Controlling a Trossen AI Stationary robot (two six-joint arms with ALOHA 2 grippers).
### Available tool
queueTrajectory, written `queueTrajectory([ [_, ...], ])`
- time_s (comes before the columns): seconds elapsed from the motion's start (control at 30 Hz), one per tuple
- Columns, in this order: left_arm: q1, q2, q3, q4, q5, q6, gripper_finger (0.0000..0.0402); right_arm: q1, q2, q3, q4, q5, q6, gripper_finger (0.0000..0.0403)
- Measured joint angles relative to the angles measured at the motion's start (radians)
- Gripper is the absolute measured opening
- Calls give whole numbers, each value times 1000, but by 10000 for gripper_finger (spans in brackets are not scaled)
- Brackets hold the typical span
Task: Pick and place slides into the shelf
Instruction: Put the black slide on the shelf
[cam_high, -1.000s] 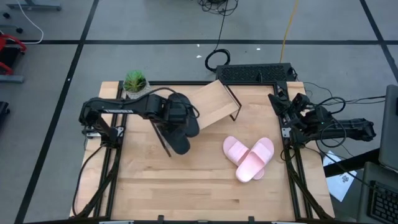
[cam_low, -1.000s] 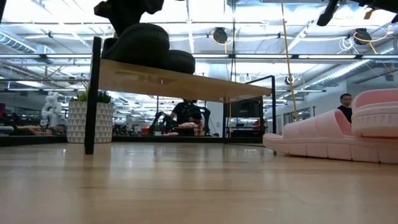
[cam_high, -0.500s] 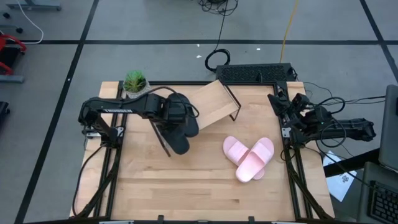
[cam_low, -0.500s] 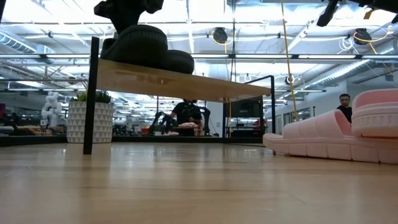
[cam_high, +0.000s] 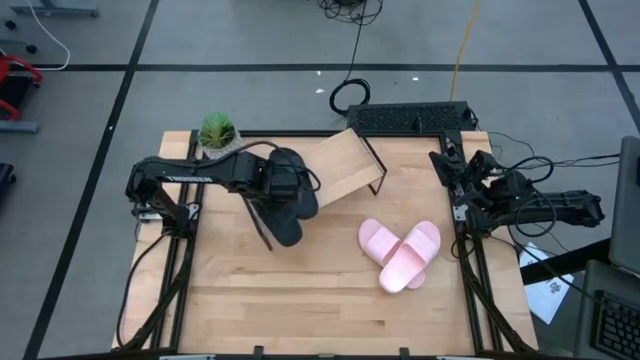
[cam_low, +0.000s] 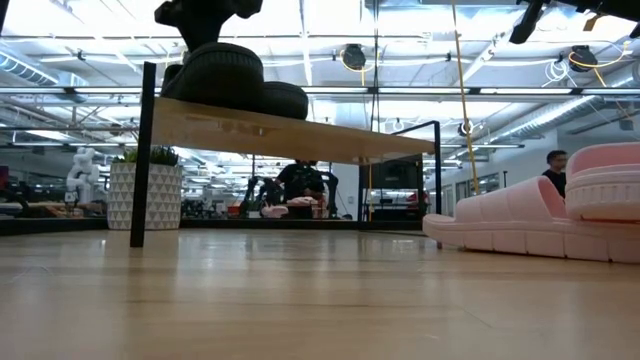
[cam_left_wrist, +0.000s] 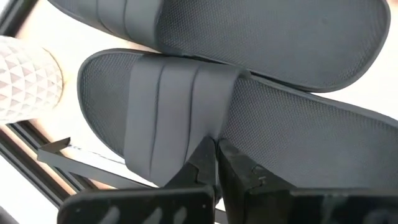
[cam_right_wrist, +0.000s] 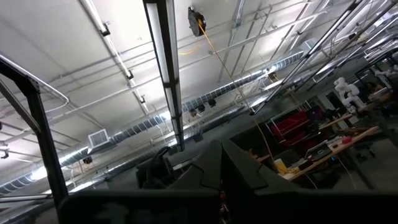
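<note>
shelf (cam_high: 340, 170) lay skewed at table's rear | black slides (cam_high: 290, 200) rested on its left end, pink pair (cam_high: 402, 253) lay overlapping on tabletop | left gripper (cam_left_wrist: 216, 149) pinched one black strap edge; best released only once seated | right gripper (cam_right_wrist: 221, 163) idled closed at right edge

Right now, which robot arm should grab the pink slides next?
Probably the right. The right gripper waits at the table's right edge, nearer the pink slides. The left gripper is over the black slides on the shelf.

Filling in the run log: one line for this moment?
left gripper: shut on black slide, on shelf | right gripper: shut, parked at table's right edge | pink slides: on table
</note>
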Motion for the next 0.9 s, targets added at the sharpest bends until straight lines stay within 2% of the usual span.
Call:
queueTrajectory([
  [0.33, -15, 0, 3, 0, -42, 38, 0, 0, 0, 0, 0, 2, -20, 0],
  [0.57, -11, 1, 82, -1, -117, 84, 0, 0, 0, 0, 0, 2, -20, 0],
  [0.8, -8, 1, 83, 0, -104, 111, 0, 0, 0, 0, 0, 0, -20, 0],
  [0.9, -7, 1, 78, 1, -129, 135, 0, 0, 0, 0, 0, 0, -19, 0],
])
